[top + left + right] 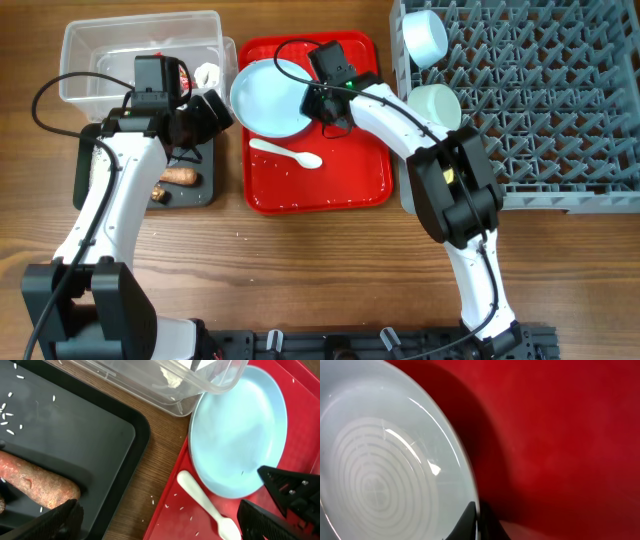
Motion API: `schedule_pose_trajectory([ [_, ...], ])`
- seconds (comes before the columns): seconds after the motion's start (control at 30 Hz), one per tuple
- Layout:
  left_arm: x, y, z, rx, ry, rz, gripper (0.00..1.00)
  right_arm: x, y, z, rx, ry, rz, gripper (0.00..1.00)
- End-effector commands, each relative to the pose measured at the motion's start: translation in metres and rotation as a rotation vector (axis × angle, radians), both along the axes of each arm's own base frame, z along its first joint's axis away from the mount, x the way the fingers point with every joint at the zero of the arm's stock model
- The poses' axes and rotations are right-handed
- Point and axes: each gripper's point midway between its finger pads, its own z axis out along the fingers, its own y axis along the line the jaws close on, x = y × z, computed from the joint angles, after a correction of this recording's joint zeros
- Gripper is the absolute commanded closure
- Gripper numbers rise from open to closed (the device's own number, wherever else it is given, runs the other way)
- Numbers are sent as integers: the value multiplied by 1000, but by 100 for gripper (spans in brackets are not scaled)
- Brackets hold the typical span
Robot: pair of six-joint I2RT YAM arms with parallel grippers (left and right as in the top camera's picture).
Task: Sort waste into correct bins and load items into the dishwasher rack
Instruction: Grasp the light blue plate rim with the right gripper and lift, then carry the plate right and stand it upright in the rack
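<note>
Plate (265,97) | rim pinched by right tool (317,103) | on red tray (335,190)

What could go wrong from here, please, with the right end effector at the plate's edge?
1. The right end effector pinches only the thin rim of the pale blue plate, which may tilt or slip out on lifting.
2. The open left end effector hangs close by the plate's opposite side, so a swinging plate might strike it.
3. The white spoon lies just beside the plate on the red tray and could get knocked.
</note>
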Motion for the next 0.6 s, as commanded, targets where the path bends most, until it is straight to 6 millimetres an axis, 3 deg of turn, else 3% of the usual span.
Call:
schedule_pose_trajectory([
  [0.0,3,4,7,10,-20,9,0,19,-29,22,-81,-71,-6,96],
  [0.13,3,4,7,10,-20,9,0,38,-56,78,-110,-202,14,96],
  [0.17,3,4,7,9,-20,9,0,43,-64,111,-121,-278,52,96],
  [0.4,3,4,7,9,-20,9,0,43,-97,249,-239,-615,127,96],
  [0.47,3,4,7,10,-20,9,0,37,-116,289,-321,-706,90,96],
  [0.57,3,4,7,10,-20,9,0,28,-163,334,-522,-786,-45,96],
])
